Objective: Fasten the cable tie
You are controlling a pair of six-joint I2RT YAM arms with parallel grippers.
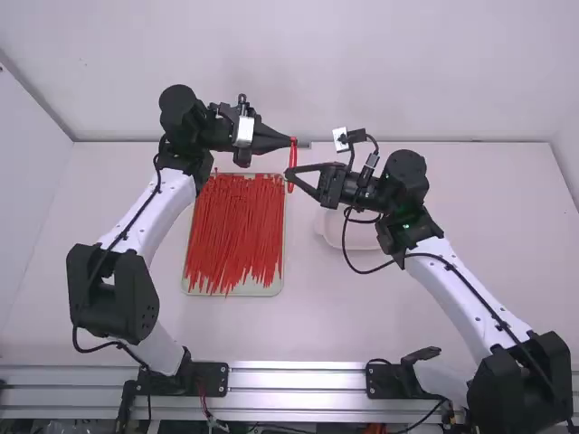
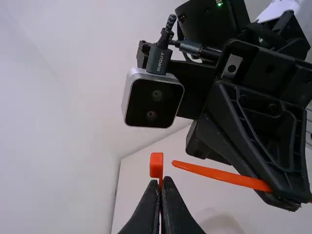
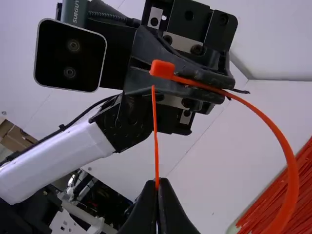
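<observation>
One cable tie (image 1: 291, 161), a red one, is held up in the air above the far part of the table (image 1: 507, 199), and I hold it at both ends. Its head (image 2: 156, 165), the small square block, sticks out just beyond the tips of my left claw (image 2: 160, 184), which is pressed together on the strap directly behind the head. The thin tail (image 3: 155, 136) is pinched in my right claw (image 3: 157, 185), also closed tight on it. The rest of the strap bends away in a wide bow and comes back, so the tie already makes an open loop.

In the high view the head lies at 12 o'clock from my right claw and close to it, and the free piece of tail runs along the line from 6 to 12 o'clock, so its long axis points nearly at the head. In my left wrist view the tip stops just beside the head. I cannot tell if it touches the slot, but I judge it is not yet through.

For the next move I think my right claw, which is the one that steers the tail, must push toward 12 o'clock while my left claw keeps the head quiet. A small tilt of the tail could make the tip slide past the slot.

The spare ties (image 1: 237, 231) lie on a tray (image 1: 279, 287) at about 7 o'clock from the held tie, and a white tub (image 1: 336, 237) stands at about 5 o'clock.
</observation>
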